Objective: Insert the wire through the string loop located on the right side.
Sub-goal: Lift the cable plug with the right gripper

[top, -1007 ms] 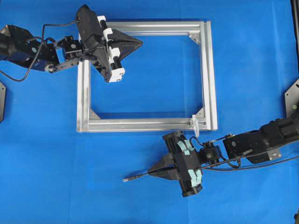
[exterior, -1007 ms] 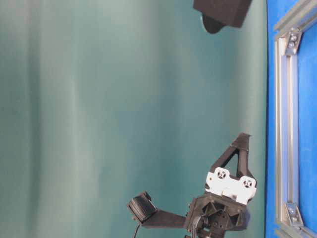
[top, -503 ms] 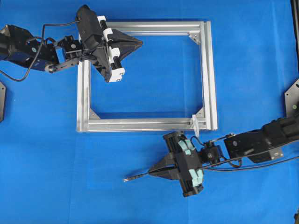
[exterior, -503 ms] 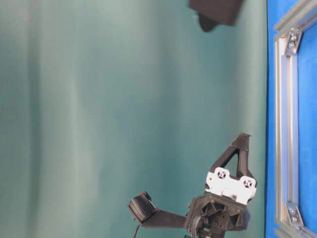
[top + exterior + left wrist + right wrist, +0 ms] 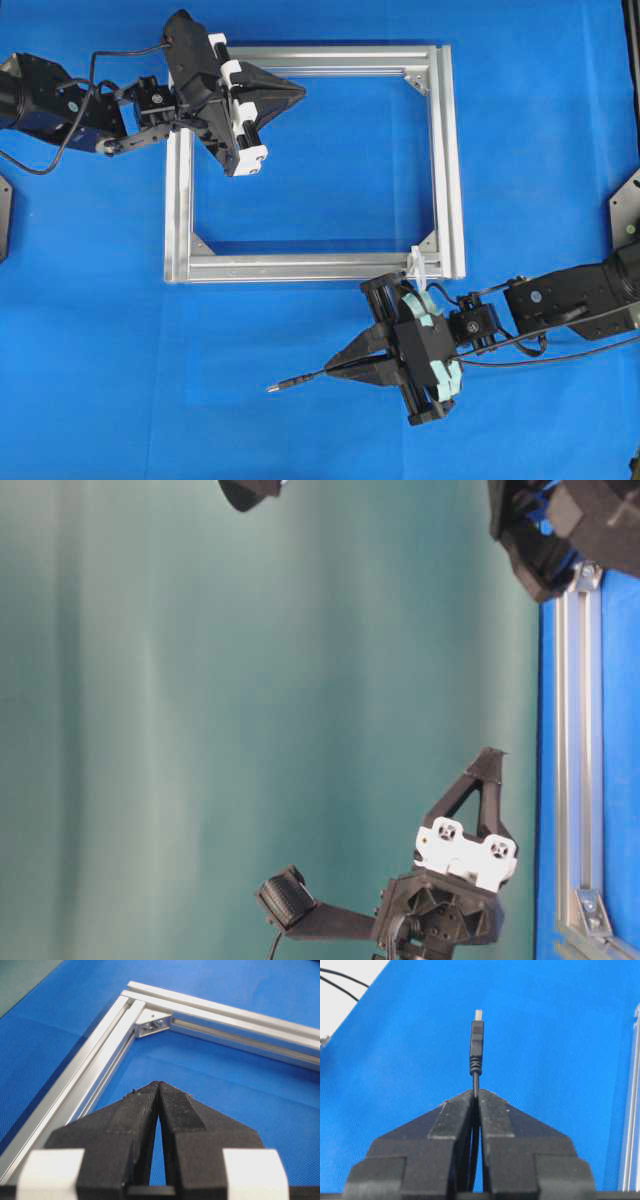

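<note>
No brand, label or lettering was legible anywhere. The count: two grippers, one silver frame (image 5: pixel 315 268), one wire (image 5: pixel 298 378), one string loop (image 5: pixel 418 266), all on the blue table (image 5: pixel 100 380).

The right gripper (image 5: pixel 335 369) had its jaws pressed together on the wire — the thin black lead passed between its fingertips and stuck out ahead of them, ending in a small plug tip. In the overhead view the string loop sat behind and to one side of that gripper, on the frame's near rail by the corner, just clear of the gripper's body; the wire's tip pointed away from it.

The left gripper (image 5: pixel 298 92) was closed with nothing between its fingers (image 5: pixel 145 1110), poised over the frame's interior near the far left corner.

The right wrist camera best showed the plug's pale metal end and ribbed collar — the overhead view gave only a dark sliver with a tiny pale tip. The left wrist camera alone showed a corner bracket (image 5: pixel 154 1022) close up, ahead of the shut tips. The table-level view showed neither wire nor loop.
</note>
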